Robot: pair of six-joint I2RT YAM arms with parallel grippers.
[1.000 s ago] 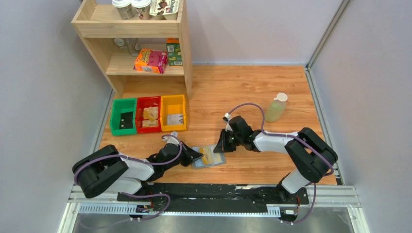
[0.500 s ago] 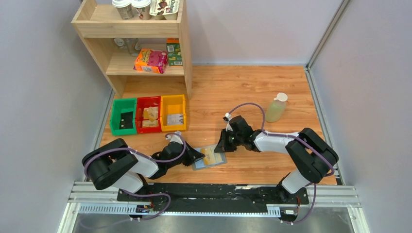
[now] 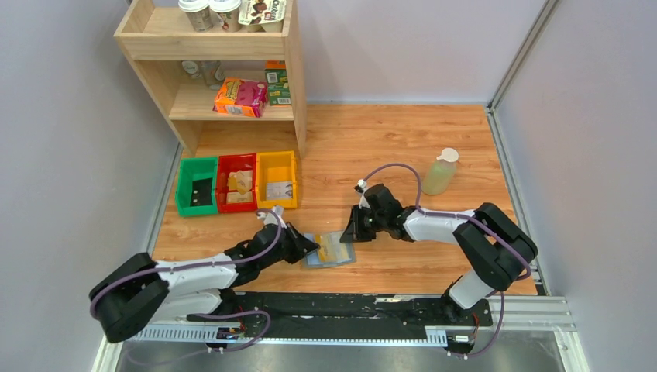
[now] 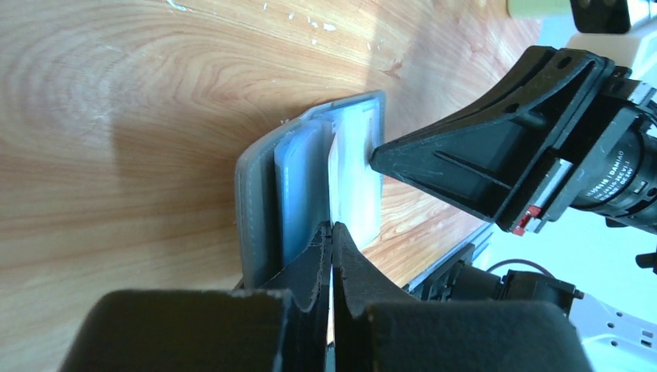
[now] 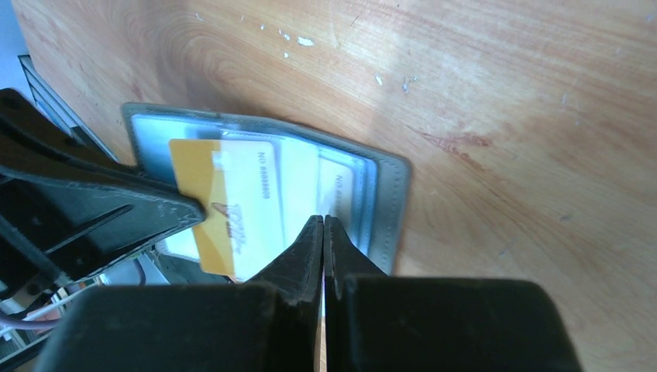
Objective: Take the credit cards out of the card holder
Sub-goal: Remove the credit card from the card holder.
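The grey card holder (image 3: 338, 256) lies open on the wooden table, pale slots up; it also shows in the left wrist view (image 4: 254, 186) and the right wrist view (image 5: 390, 200). A yellow-orange credit card (image 5: 197, 190) sticks partly out of its slot toward the left arm. My left gripper (image 3: 309, 247) is shut on that card's edge (image 4: 332, 226). My right gripper (image 3: 349, 232) is shut, its tips (image 5: 323, 220) pressing on the holder's other half. Another tan card (image 5: 341, 184) sits in a slot there.
Green (image 3: 196, 186), red (image 3: 237, 183) and yellow (image 3: 276, 180) bins stand at the left behind the holder, below a wooden shelf (image 3: 295, 85). A pale green bottle (image 3: 440, 172) stands at the right. The table's front edge and rail (image 3: 349, 298) are just below the holder.
My left arm has stretched out low, its elbow swinging left, and its gripper with the card has shifted slightly left. The right arm has barely moved.
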